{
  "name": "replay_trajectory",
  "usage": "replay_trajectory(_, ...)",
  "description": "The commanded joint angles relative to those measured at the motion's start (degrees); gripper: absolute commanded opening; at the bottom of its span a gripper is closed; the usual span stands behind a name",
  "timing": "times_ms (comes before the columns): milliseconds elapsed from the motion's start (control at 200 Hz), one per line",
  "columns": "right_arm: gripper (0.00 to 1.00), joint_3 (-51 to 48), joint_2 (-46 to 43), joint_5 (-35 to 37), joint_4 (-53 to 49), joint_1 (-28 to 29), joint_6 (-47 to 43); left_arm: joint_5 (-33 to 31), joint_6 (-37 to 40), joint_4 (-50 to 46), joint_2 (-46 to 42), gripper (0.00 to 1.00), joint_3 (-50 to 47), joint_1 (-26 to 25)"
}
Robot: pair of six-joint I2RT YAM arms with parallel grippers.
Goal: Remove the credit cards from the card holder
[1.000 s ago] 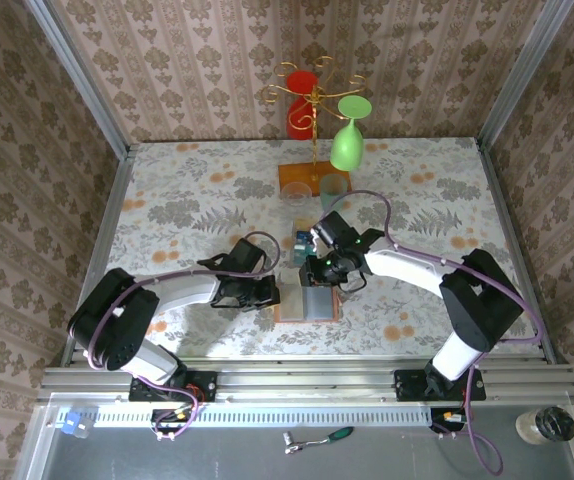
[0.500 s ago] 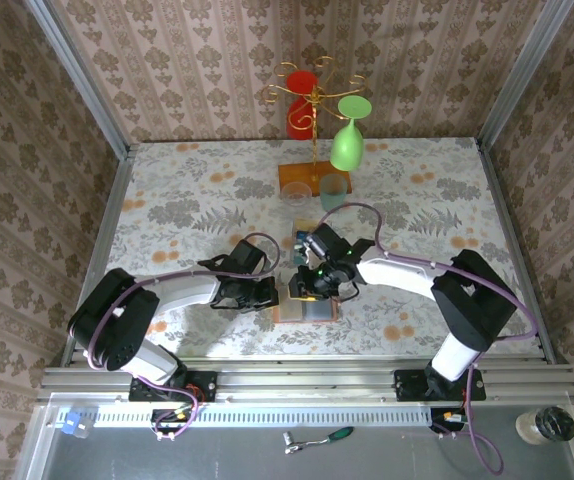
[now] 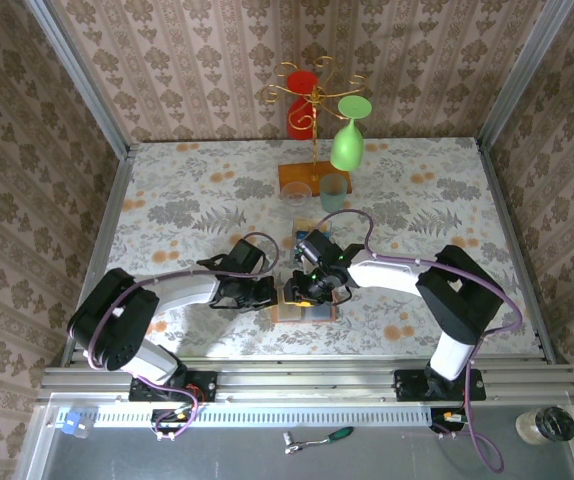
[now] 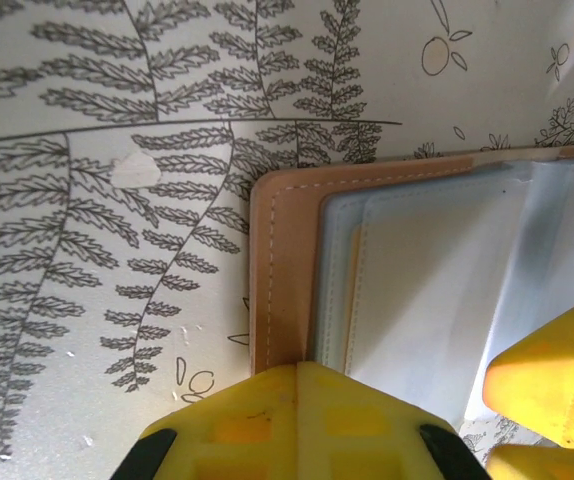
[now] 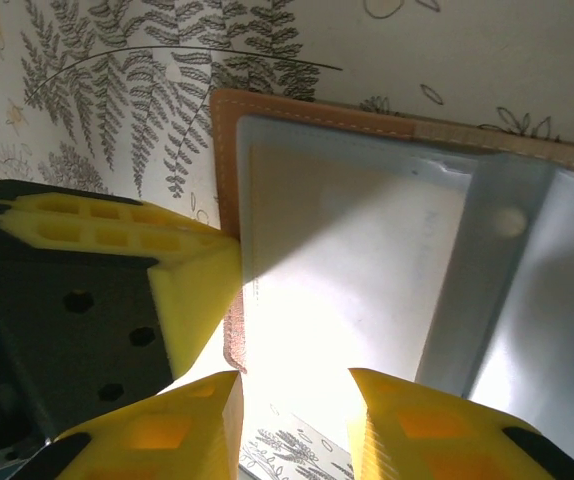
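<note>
Floral tablecloth carries one open brown leather card holder with grey-blue pockets [image 3: 317, 312] at the middle of the table's near edge. Just behind it lie blue and teal plastic credit cards [image 3: 298, 241], already out but too small to count. The closed left gripper [image 4: 297, 385] pins its left edge, while the right gripper [image 5: 292, 385], slightly parted and empty, hovers over a pocket still showing a cream card.

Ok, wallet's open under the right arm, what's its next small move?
Probably lower the right fingers into the open card holder, probing its grey-blue pocket edge for a card. The left fingers are shut at its brown edge, and the right fingers stand parted above the pocket. A cream card still shows inside.
</note>
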Motion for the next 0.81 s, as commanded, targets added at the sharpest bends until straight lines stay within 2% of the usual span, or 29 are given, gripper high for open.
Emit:
replay_trajectory(0, 0.33, -0.4, 1.6, 1.7, 0.2, 0.4, 1.3, -1.1, 1.5, -2.8, 0.3, 0.05, 0.4, 0.4)
replay_trajectory(300, 0.33, -1.0, 2.0, 2.8, 0.2, 0.4, 1.7, -0.8, 1.8, -2.7, 1.1, 0.05, 0.7, 0.5)
replay_trajectory(575, 0.32, -0.9, 0.8, 7.2, -4.3, 0.4, 0.5, -0.7, 2.0, -2.8, 1.2, 0.05, 0.7, 0.7)
replay_trajectory(800, 0.31, -1.0, 0.2, 8.0, -5.5, 0.3, 0.1, -0.7, 2.2, -2.9, 1.7, 0.05, 0.9, 0.9)
